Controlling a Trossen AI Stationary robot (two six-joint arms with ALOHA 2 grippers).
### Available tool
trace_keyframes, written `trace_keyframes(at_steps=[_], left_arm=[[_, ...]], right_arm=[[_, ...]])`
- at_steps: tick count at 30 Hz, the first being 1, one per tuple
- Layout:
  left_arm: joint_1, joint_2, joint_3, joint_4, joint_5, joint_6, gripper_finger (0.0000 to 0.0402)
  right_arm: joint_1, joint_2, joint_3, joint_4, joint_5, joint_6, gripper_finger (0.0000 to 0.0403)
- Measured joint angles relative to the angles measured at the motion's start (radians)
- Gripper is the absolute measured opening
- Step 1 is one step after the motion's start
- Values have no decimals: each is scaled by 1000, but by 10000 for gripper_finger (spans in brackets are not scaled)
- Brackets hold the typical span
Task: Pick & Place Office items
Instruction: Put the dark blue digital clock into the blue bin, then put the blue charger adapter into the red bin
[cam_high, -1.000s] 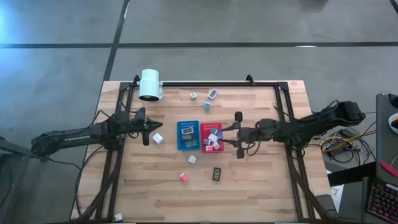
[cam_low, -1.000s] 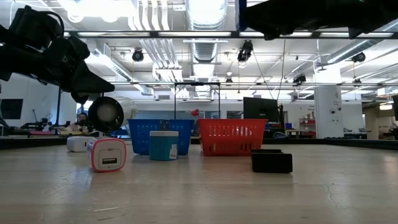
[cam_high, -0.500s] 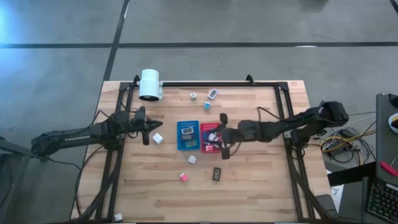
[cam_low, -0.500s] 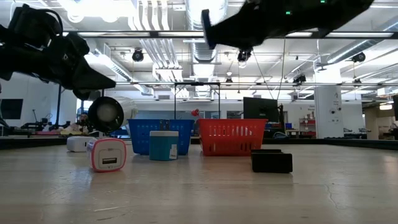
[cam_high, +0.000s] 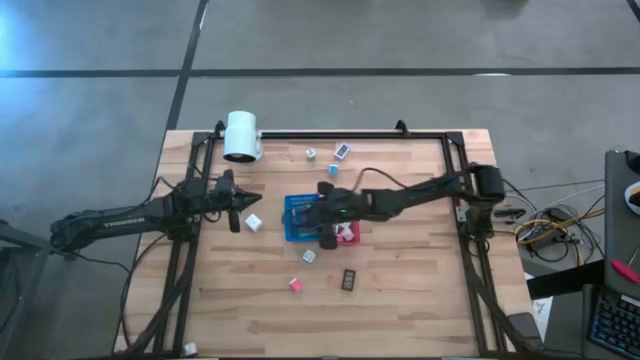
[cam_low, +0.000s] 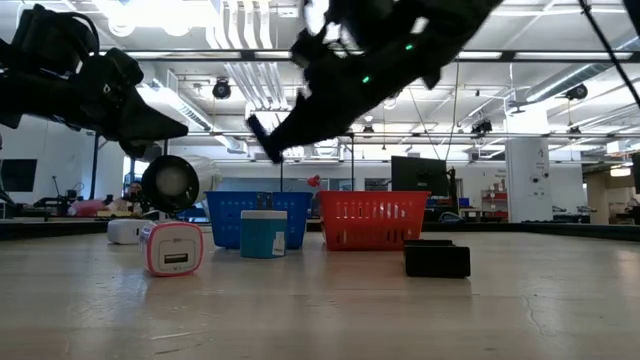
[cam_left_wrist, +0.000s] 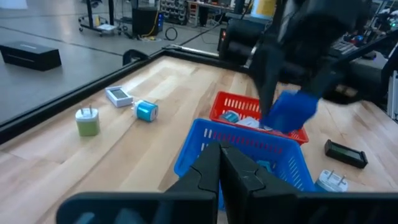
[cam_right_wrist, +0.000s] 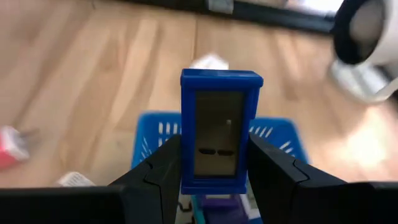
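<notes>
My right gripper (cam_high: 325, 212) reaches from the table's right over the blue tray (cam_high: 289, 226) and the red tray (cam_high: 353, 233). It is shut on a blue-framed flat item with a dark face (cam_right_wrist: 219, 130), which also shows in the left wrist view (cam_left_wrist: 291, 112). My left gripper (cam_high: 235, 208) is shut and empty, left of the blue tray, beside a white cube (cam_high: 253, 222) that lies on the table. A white cube (cam_high: 309, 256), a pink cube (cam_high: 295, 285) and a dark flat rectangle (cam_high: 348, 280) lie nearer the front edge. My right gripper pinches the blue-framed item by its two long side edges (cam_right_wrist: 185, 163) between its two fingers (cam_right_wrist: 158, 169), at the end nearest the wrist. The item lies along the fingers and sticks out past their tips. The fingers slant down from the table's right. The item is lifted clear above the blue tray.
The big white cylinder (cam_high: 241, 135) lies at the far left. Three small items (cam_high: 311, 153), (cam_high: 342, 150), (cam_high: 333, 169) lie near the far edge. Both trays hold small items. A dark frame (cam_high: 330, 134) runs round the table.
My right gripper has gone toward the table's left edge, from right of the red tray across it to the blue tray, and it has come lower and tipped down in the low view.
</notes>
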Motion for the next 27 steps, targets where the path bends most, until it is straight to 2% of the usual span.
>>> trace_keyframes(at_steps=[7,11,16,21,27], left_arm=[[0,0,0,-3,2,-15,14],[0,0,0,-1,2,-15,14],[0,-3,0,11,-1,8,14],[0,-3,0,22,-2,18,14],[0,-3,0,31,-2,26,14]], right_arm=[[-9,146,203,-317,0,-4,144],[-10,191,254,-366,2,-4,149],[-10,201,275,-367,8,-3,193],[-12,138,274,-395,9,0,235],[-13,-42,246,-506,4,0,244]])
